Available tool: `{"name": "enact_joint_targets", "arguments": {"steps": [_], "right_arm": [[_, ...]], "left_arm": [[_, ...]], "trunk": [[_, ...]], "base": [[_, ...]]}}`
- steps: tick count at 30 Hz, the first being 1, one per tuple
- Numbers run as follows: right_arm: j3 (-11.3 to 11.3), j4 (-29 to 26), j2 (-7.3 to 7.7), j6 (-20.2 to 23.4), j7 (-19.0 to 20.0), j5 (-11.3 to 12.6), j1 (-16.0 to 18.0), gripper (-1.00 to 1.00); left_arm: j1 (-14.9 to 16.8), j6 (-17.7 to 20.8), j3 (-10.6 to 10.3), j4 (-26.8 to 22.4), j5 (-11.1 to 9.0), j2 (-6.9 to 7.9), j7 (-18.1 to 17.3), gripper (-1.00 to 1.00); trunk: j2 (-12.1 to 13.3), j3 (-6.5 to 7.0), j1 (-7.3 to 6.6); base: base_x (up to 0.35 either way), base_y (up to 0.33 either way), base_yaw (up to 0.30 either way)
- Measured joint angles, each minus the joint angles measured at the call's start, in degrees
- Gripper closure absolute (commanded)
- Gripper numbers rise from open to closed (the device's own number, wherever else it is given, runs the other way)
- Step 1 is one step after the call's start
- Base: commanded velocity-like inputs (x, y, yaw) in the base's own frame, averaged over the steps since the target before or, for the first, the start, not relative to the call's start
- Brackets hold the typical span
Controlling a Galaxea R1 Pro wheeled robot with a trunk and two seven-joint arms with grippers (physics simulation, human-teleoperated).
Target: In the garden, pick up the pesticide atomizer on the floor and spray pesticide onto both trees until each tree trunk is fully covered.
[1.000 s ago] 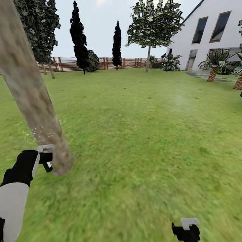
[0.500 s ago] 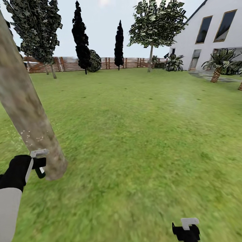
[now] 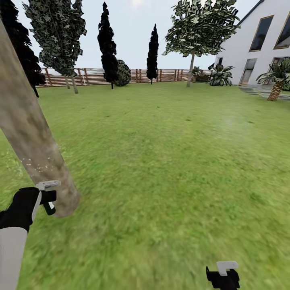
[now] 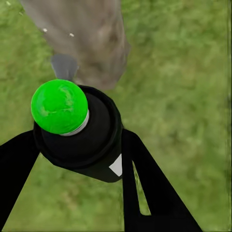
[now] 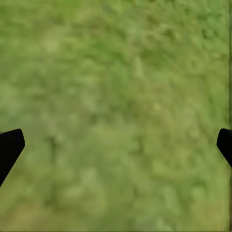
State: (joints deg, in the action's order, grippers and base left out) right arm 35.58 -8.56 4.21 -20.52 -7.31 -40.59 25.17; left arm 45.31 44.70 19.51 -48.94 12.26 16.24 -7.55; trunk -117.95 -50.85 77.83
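Two claws are at work here, and only one is busy. The left claw (image 4: pixel 79 159) is clamped around the pesticide atomizer (image 4: pixel 77 133), its black fingers (image 4: pixel 145 183) hugging the dark body on either side, with the green cap (image 4: pixel 59 106) facing the wrist camera. From the head view that left claw (image 3: pixel 46 197) hangs at about eight o'clock, and the atomizer (image 3: pixel 49 207) sits just beside the foot of the near tree trunk (image 3: pixel 32 141), perhaps touching the bark; I cannot tell. The trunk leans up toward eleven o'clock, and a scatter of pale specks (image 3: pixel 38 163) shows on its lower stretch, which I take for spray already landed.

The right claw (image 3: pixel 222 276) idles down at five o'clock, spread wide over bare grass (image 5: pixel 116 116) and holding nothing.

Farther out, at one o'clock, a second leafy tree (image 3: pixel 201 30) stands near the white house (image 3: pixel 257 44), well apart from the robot, with a wooden fence (image 3: pixel 92 76) at twelve.

To my eye the step in hand is coating this first trunk. Most of the bark looks unmarked, so the next move calls for working the nozzle up and around the trunk before heading for the other tree.
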Motion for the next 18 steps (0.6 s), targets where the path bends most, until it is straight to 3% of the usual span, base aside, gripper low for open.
{"name": "enact_joint_targets", "arguments": {"steps": [7, 13, 15, 18], "right_arm": [[0.00, -0.01, 0.00, -0.02, 0.00, 0.03, 0.00, -1.00], [-0.01, 0.01, -0.09, 0.01, -0.01, 0.00, 0.01, -1.00], [0.00, 0.01, -0.09, 0.01, -0.01, 0.00, 0.01, -1.00], [0.00, 0.01, -0.09, 0.01, -0.01, -0.01, 0.01, -1.00]], "left_arm": [[-0.01, 0.02, -0.05, -0.19, -0.01, -1.21, -0.02, 1.00], [-0.16, -0.01, 0.56, 0.35, 0.44, 1.96, -0.06, 1.00], [-2.12, -0.07, 0.21, 0.62, 0.08, 1.77, -0.03, 1.00], [-2.51, -0.07, 0.12, 0.62, -0.55, 0.95, -0.23, 1.00]], "trunk": [[0.00, 0.00, 0.00], [0.00, 0.00, 0.00], [0.00, 0.00, 0.00], [0.00, 0.00, 0.00]], "base": [[0.189, -0.222, 0.017], [0.185, -0.223, 0.260], [0.177, -0.227, 0.277], [0.177, -0.227, 0.277]]}}
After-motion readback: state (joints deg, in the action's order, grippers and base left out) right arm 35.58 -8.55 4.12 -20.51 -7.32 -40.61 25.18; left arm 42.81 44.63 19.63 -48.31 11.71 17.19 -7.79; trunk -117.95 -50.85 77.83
